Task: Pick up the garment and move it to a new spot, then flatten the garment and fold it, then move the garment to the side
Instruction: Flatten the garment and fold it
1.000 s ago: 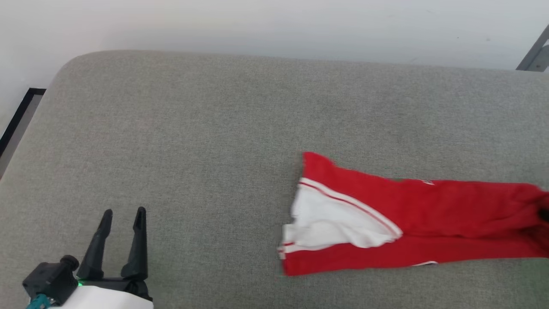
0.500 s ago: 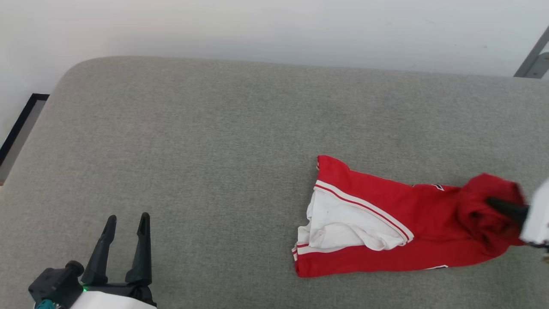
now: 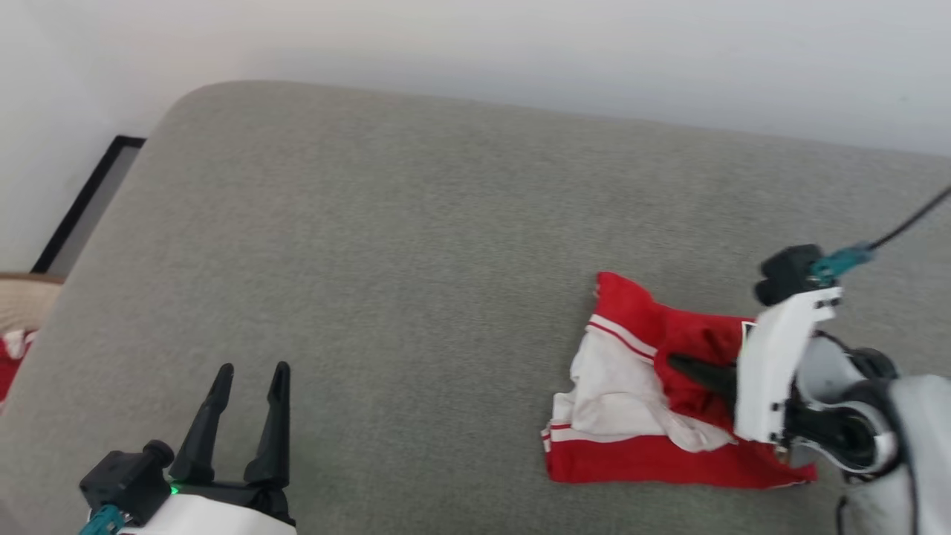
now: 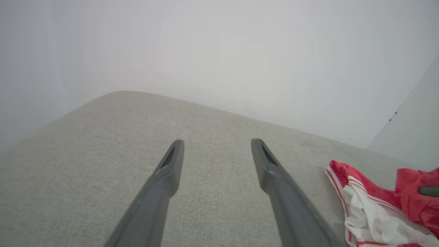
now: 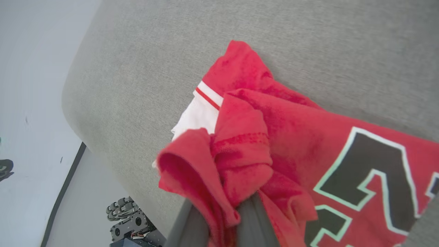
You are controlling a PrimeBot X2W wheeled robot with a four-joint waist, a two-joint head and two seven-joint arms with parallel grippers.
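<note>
Carried leftward since a second before, the right gripper (image 3: 687,368) had folded one end of the red jersey garment (image 3: 654,455), white-trimmed and black-numbered, over its middle, fingers clamped on bunched red cloth. It lay at the right of the grey fabric cushion (image 3: 409,245). The left gripper (image 3: 252,371) hovered well apart, fingers spread and empty.

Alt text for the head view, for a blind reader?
The right gripper is shut on a bunched fold of a red jersey with white trim, lying on a grey upholstered cushion. The left gripper, open and empty, is at lower left, apart from the jersey.
</note>
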